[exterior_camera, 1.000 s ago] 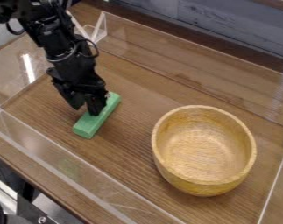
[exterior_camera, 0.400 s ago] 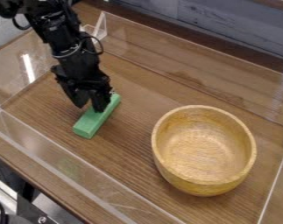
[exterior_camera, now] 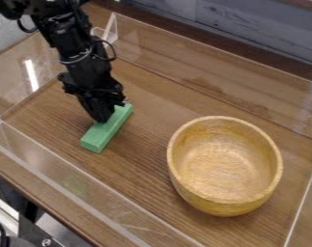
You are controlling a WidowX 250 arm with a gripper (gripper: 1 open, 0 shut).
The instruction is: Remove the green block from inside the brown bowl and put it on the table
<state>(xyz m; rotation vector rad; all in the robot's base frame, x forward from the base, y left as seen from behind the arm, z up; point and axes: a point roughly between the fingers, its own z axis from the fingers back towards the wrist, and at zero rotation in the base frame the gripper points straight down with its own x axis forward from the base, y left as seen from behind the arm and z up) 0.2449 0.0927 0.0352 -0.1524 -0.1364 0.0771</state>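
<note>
Jaws had closed since the earlier frame: gripper (exterior_camera: pixel 105 106) pinched shut at green block's (exterior_camera: pixel 106 127) far end, lying on table (exterior_camera: pixel 184 92) left of brown bowl (exterior_camera: pixel 224 163). Lifting straight up seemed wisest.

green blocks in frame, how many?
1. The green block lies on the table, left of the brown bowl, which looks empty. The gripper hides part of its left edge.
</note>
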